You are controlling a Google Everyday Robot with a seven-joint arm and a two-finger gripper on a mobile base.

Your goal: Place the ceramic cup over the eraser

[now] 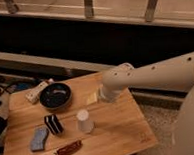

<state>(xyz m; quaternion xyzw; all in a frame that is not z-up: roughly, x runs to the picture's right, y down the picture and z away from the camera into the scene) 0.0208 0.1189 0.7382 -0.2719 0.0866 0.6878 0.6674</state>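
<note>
Gripper [108, 94], state impossible to tell, over wooden table [119, 126] behind smooth white tapered ceramic cup [84, 121]; striped black block eraser [53, 124] near its left.

On the table [119, 130]: ceramic cup [84, 120] near centre; eraser [53, 123] just left of it; bowl [55, 95] behind the eraser; flat pad [38, 138] front-left; slim object [69, 149] before the cup. The gripper [108, 96], seemingly above the table, lies behind and right of the cup.
</note>
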